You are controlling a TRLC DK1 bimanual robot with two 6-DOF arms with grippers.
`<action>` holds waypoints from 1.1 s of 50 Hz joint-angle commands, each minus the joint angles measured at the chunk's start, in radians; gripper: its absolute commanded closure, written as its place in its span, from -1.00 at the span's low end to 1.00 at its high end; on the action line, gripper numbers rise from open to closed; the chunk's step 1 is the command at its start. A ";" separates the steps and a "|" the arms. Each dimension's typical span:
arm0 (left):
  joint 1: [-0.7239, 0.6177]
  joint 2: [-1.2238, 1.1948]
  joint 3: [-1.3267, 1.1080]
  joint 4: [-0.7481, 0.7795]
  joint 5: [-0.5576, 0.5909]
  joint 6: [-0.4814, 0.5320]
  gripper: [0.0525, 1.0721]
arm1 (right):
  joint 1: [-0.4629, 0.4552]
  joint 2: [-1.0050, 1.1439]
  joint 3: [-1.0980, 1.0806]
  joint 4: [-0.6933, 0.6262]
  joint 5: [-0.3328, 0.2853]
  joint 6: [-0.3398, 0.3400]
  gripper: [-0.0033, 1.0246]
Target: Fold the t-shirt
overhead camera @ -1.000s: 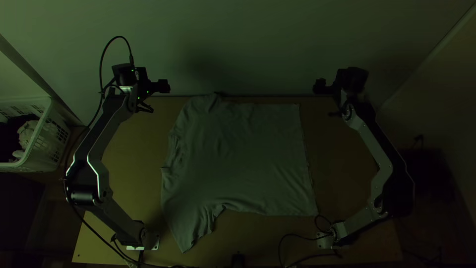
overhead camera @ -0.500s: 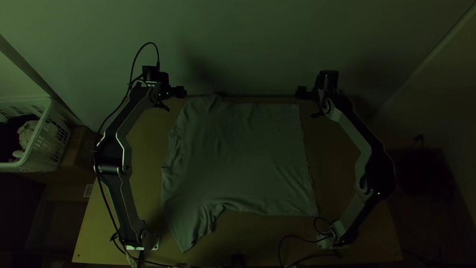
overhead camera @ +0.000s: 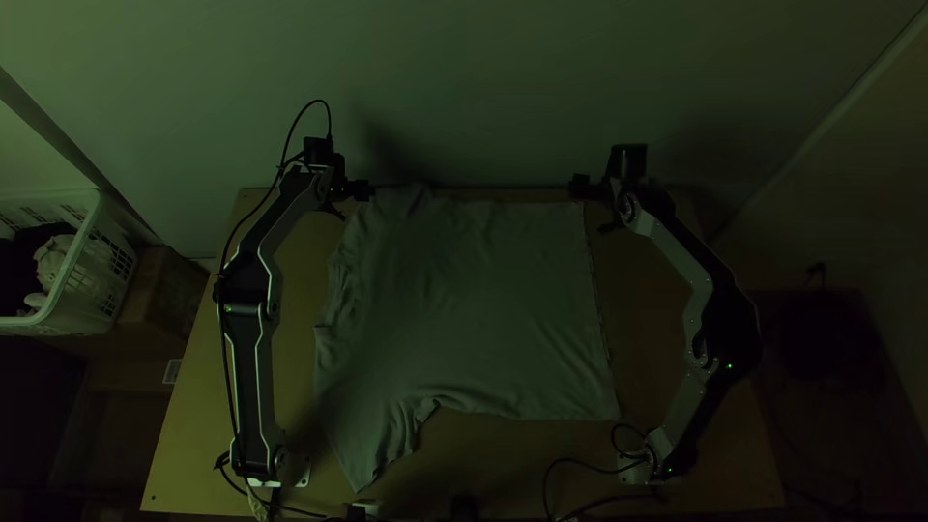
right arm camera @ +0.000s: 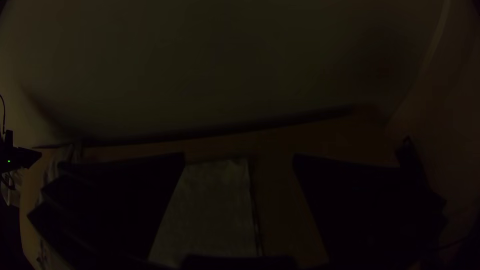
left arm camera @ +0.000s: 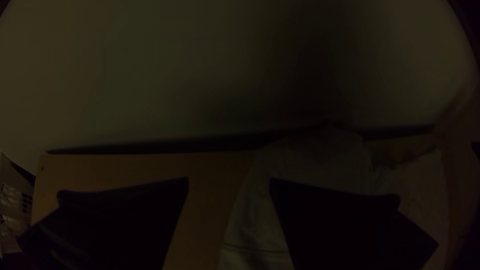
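Note:
A grey t-shirt (overhead camera: 474, 309) lies spread on the table, its hem side to the right and one sleeve reaching toward the near edge at the left. In the top view my left gripper (overhead camera: 356, 190) hangs by the shirt's far left corner, and my right gripper (overhead camera: 583, 187) is above its far right corner. The left wrist view has the left gripper (left arm camera: 229, 182) open, with table and shirt (left arm camera: 320, 165) beneath the gap. In the right wrist view the right gripper (right arm camera: 239, 159) is open over the shirt's corner (right arm camera: 215, 200).
A white laundry basket (overhead camera: 82, 275) with cloth inside stands left of the wooden table (overhead camera: 203, 416). Behind the table's far edge rises a pale wall (overhead camera: 483, 87). Black cables (overhead camera: 570, 464) lie near the right arm's base.
Both arms have swung inward, the left gripper moving right and slightly toward the near side, the right gripper moving left and slightly nearer. The shirt lies as before.

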 commanded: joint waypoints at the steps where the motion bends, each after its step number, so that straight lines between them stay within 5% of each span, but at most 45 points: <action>1: -0.016 0.037 0.048 -0.013 -0.009 0.007 -0.54 | 0.004 0.032 0.034 -0.006 0.002 0.026 -0.92; 29: -0.029 0.166 0.075 -0.016 -0.038 0.041 -0.54 | -0.010 0.076 0.050 -0.010 0.002 0.052 -0.92; 32: -0.029 0.178 0.075 -0.018 -0.053 0.046 -0.21 | -0.013 0.096 0.073 -0.030 0.002 0.058 -0.92; 37: -0.027 0.180 0.078 -0.007 -0.052 0.046 0.95 | -0.018 0.156 0.152 -0.112 0.002 0.069 -0.92; 55: -0.010 0.100 0.078 -0.015 -0.049 0.004 0.95 | -0.027 0.412 0.535 -0.405 0.002 0.144 -0.92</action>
